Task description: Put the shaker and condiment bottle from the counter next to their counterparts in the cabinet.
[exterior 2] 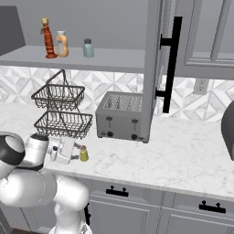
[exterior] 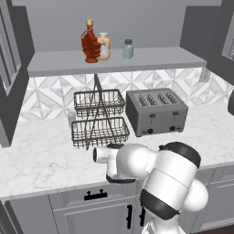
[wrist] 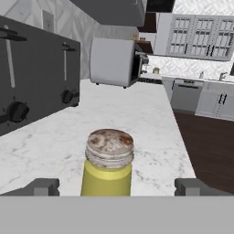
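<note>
The small yellow-green shaker (wrist: pixel 109 162) with its silver cap stands upright on the marble counter, close in front of the hand camera and between my two fingertips (wrist: pixel 43 186). My gripper (exterior 2: pixel 77 153) is low over the counter with its jaws open on either side of the shaker (exterior 2: pixel 83 153), not pressing it. The dark red condiment bottle (exterior: pixel 90 43) stands on the cabinet shelf (exterior: pixel 151 59), touching or nearly touching the orange bottle (exterior: pixel 104 45). The pale teal-grey shaker (exterior: pixel 128 49) is a little to their right.
A two-tier wire basket (exterior: pixel 98 119) and a grey toaster (exterior: pixel 156 111) stand at the back of the counter. An open cabinet door with a black handle (exterior 2: pixel 169 64) hangs right of the shelf. Drawers with black handles (exterior 2: pixel 117 192) run below the counter.
</note>
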### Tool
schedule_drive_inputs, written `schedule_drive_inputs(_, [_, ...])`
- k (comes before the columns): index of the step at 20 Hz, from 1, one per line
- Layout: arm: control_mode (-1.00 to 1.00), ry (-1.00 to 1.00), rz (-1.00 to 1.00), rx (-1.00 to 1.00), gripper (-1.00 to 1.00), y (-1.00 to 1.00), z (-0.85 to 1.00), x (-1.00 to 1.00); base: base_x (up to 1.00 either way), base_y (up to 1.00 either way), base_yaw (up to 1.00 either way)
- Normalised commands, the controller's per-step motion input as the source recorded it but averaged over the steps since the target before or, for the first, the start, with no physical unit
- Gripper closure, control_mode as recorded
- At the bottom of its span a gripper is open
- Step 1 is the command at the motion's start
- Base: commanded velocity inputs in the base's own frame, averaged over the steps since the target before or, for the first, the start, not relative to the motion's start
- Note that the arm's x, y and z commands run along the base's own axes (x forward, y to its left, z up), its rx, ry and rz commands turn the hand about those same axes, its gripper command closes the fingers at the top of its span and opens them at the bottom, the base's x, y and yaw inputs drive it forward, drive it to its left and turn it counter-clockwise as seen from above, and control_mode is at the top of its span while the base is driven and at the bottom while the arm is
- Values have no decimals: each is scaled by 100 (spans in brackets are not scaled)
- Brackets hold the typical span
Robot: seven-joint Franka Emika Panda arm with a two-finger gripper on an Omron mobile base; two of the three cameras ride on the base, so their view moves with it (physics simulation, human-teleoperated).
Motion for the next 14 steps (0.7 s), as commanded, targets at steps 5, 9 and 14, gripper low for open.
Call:
schedule_drive_inputs(5, [-100, 0, 0, 0, -100, -6, -9, 15, 0, 0, 0])
schedule_drive_inputs(9, [-100, 0, 0, 0, -100, -11, -4, 10, 0, 0, 0])
schedule_drive_inputs(14, [-100, 0, 0, 0, 100, -17, -7, 10, 0, 0, 0])
